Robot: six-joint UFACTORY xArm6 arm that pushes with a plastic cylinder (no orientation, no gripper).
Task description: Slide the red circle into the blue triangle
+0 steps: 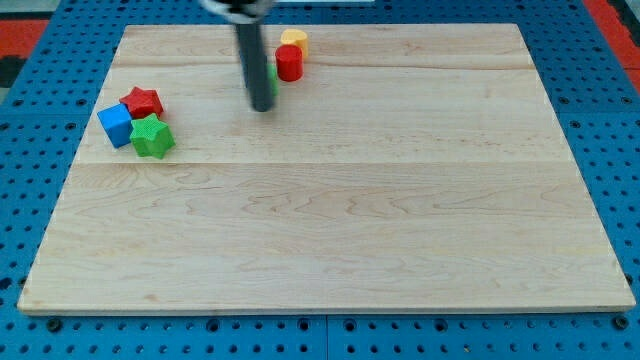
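At the far edge of the table [330, 230], a little left of centre, the red circle [289, 63] stands just beside a yellow block [294, 39] that sits farther back, and a sliver of a green block [273, 80] shows at the rod's right edge, mostly hidden, so its shape cannot be made out. My tip [262, 107] rests on the wood just left of and slightly nearer than the red circle, close to it but apparently not touching. There are no jaws on this arm, only the rod, so nothing is held. Far to the left sits a tight cluster: a red star [142, 101], a blue block [115, 124] and a green star [152, 137]. I see no clear blue triangle; the blue block looks more like a cube. The likely trouble is that my tip stands on the wrong side: pushing from here would drive the circle right, away from the cluster, or drag the green block along.
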